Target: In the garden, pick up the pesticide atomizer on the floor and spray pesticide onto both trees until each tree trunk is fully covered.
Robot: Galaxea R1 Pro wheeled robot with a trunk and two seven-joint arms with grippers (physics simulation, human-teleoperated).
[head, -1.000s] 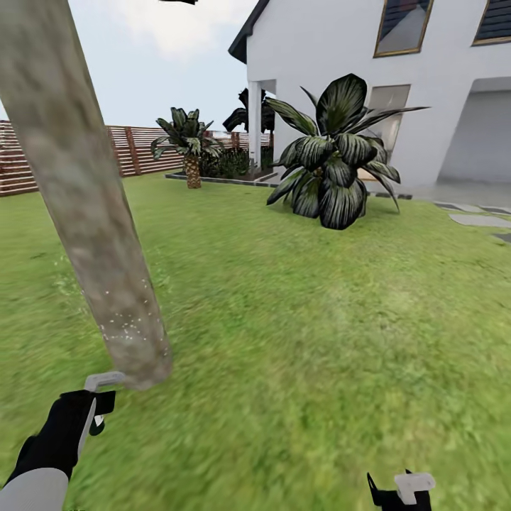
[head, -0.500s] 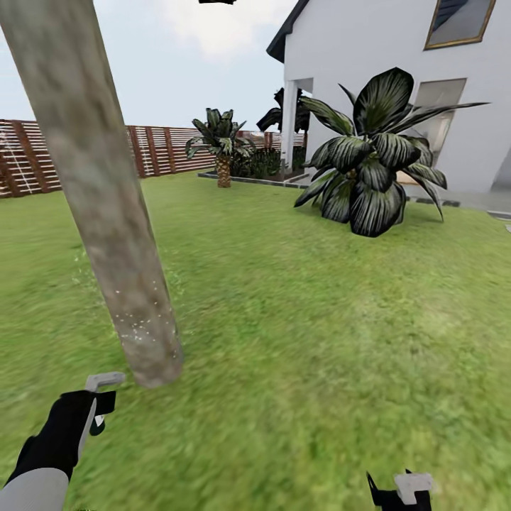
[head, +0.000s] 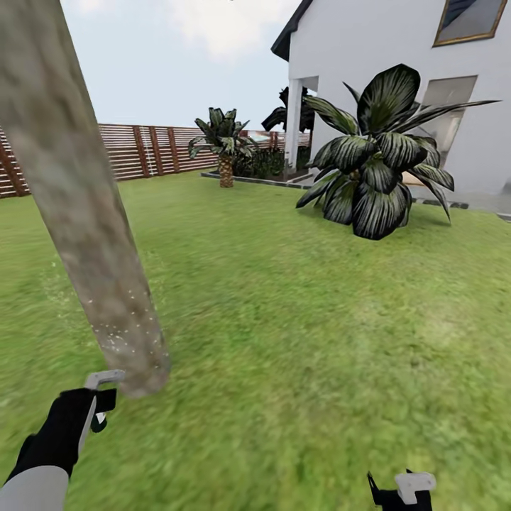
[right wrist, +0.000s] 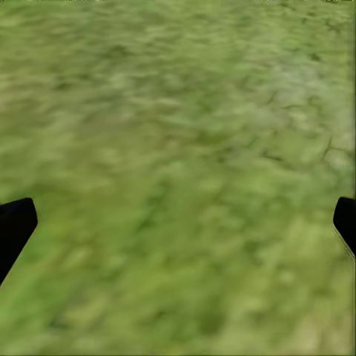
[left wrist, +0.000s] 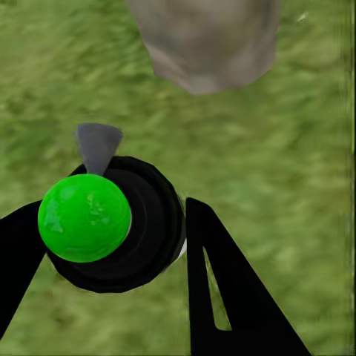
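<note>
Down by the tree trunk, the left gripper is squeezing the pesticide atomizer; whitish pesticide is speckling the bark, right gripper gaping over the floor.

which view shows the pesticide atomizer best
The left wrist view: the pesticide atomizer sits large between the left gripper fingers, its bright green top and grey nozzle clear. The head view shows a small grey and green bit at that gripper.

Head view high over lawn, wrist views close above it, left sharing trunk base
</note>
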